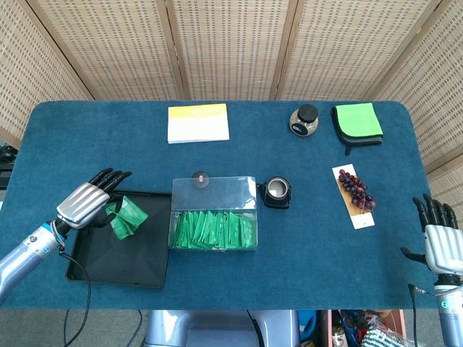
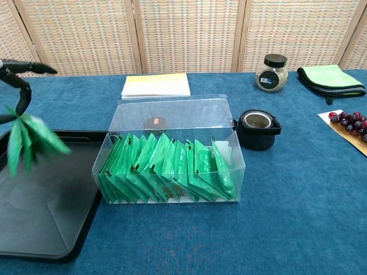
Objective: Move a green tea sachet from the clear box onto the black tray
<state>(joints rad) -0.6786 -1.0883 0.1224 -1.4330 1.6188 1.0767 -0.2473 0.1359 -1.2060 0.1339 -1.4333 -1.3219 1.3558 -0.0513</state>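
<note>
My left hand (image 1: 85,204) hangs over the left part of the black tray (image 1: 137,269) and pinches a bunch of green tea sachets (image 1: 125,219). In the chest view the sachets (image 2: 28,141) fan downward from the fingertips (image 2: 20,94), above the tray (image 2: 51,223). The clear box (image 1: 214,186) stands right of the tray with many green sachets (image 2: 166,169) upright inside. My right hand (image 1: 438,240) is at the table's front right edge, fingers apart, holding nothing.
A yellow-topped notepad (image 1: 197,122) lies at the back. A small black cup (image 1: 276,191) stands right of the box. A jar (image 1: 304,121), a green cloth (image 1: 357,121) and grapes on a board (image 1: 355,194) sit to the right.
</note>
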